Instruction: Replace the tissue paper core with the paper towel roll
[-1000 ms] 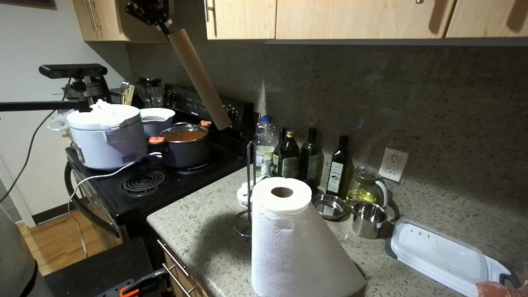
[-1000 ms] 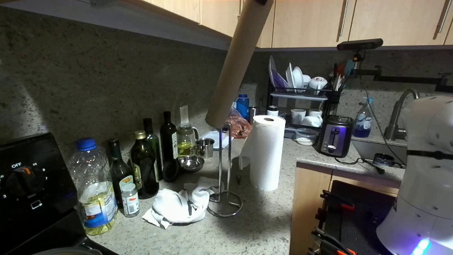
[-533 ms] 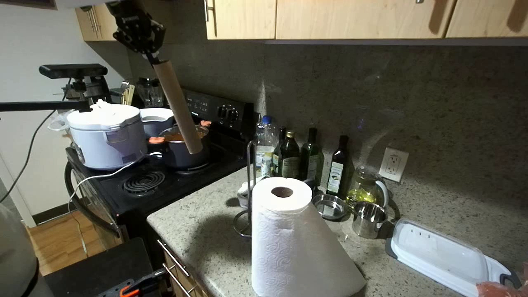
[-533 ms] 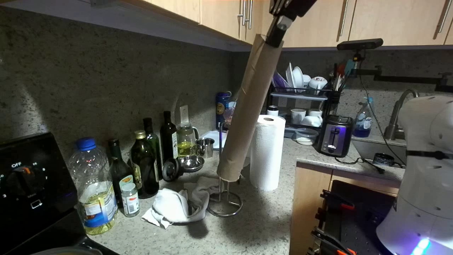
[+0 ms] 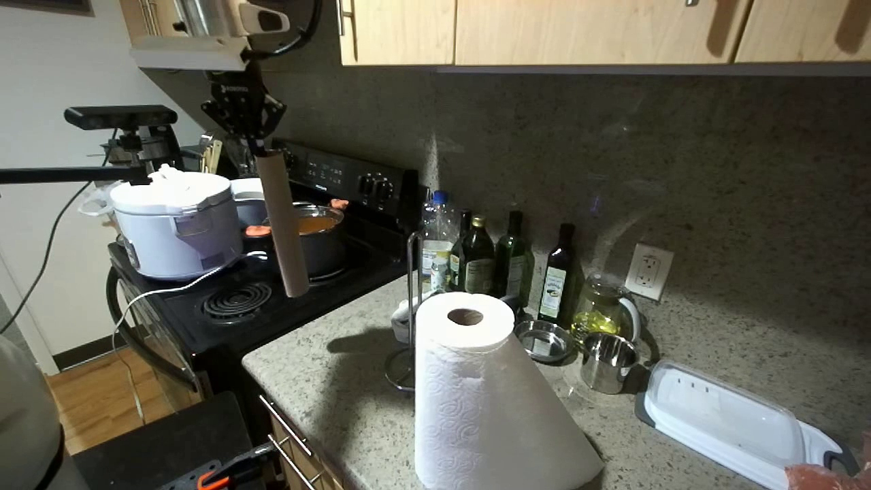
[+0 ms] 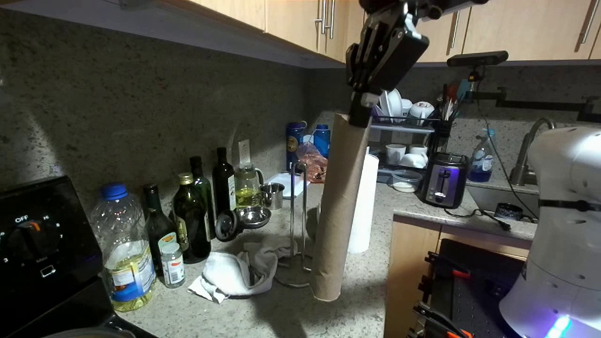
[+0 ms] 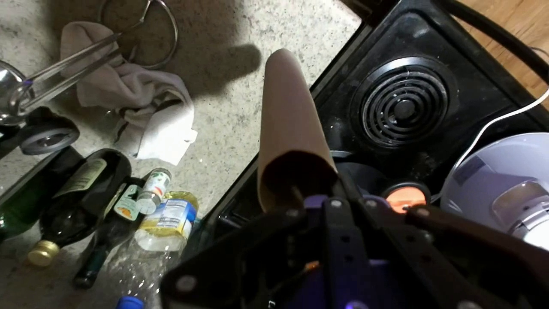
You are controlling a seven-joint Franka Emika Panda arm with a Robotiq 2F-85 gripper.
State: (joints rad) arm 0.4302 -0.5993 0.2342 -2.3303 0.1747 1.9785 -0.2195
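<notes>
Tissue paper core point(image 6: 334, 216) hangs slightly tilted near the middle of the frame in an exterior view, off the wire holder point(image 6: 292, 211) and partly hiding the paper towel roll point(image 6: 365, 206), which stands upright on the table point(image 6: 366, 300). The jaws are clenched on the core's upper rim, seemingly with only its cardboard wall between them, so it will likely swing or crease if hurried; smooth, slow travel suits it best. The step in hand looks like setting the core aside. In the wrist view the stove point(image 7: 463, 111) takes up the upper right and a crumpled cloth point(image 7: 167, 137) the upper left; the strip of table between them seems a fair landing, provided the lower end touches down before the jaws part, leaving the roll room at the holder.
</notes>
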